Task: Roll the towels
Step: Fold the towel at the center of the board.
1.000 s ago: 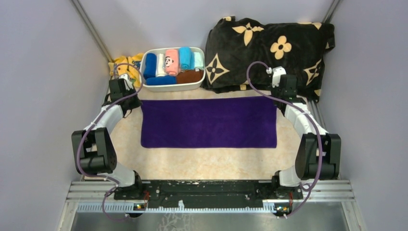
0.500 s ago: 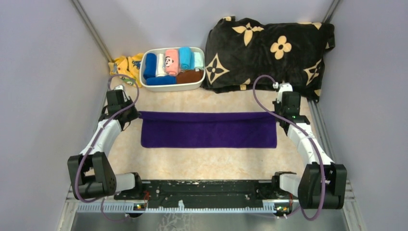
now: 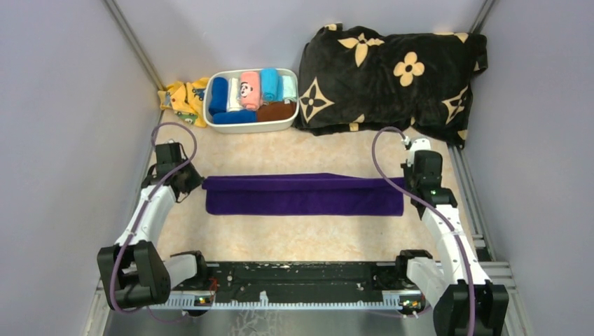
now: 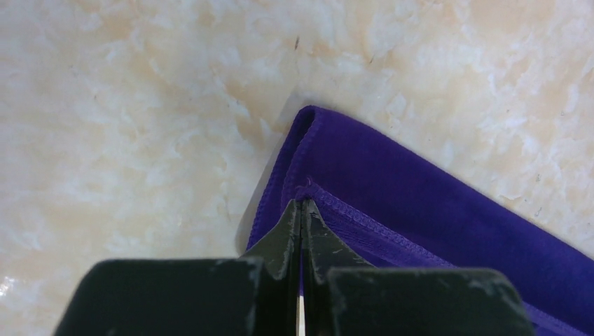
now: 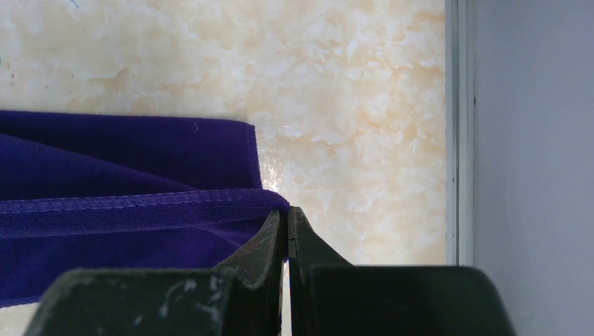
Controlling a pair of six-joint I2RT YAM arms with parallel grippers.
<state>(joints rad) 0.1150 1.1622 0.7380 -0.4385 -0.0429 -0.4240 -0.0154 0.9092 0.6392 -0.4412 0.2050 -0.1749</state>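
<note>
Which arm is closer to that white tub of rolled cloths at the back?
Left. The left gripper pinches a corner of the purple towel, in front of the white tub; the right gripper holds the opposite corner, farther off.

The purple towel point(image 3: 305, 194) is soft, fuzzy cloth with a stitched edge. The surface point(image 3: 301, 241) looks smooth and shiny, like cream stone. The left pincer point(image 4: 301, 204) and right pincer point(image 5: 286, 211) look like dull black plastic.
</note>
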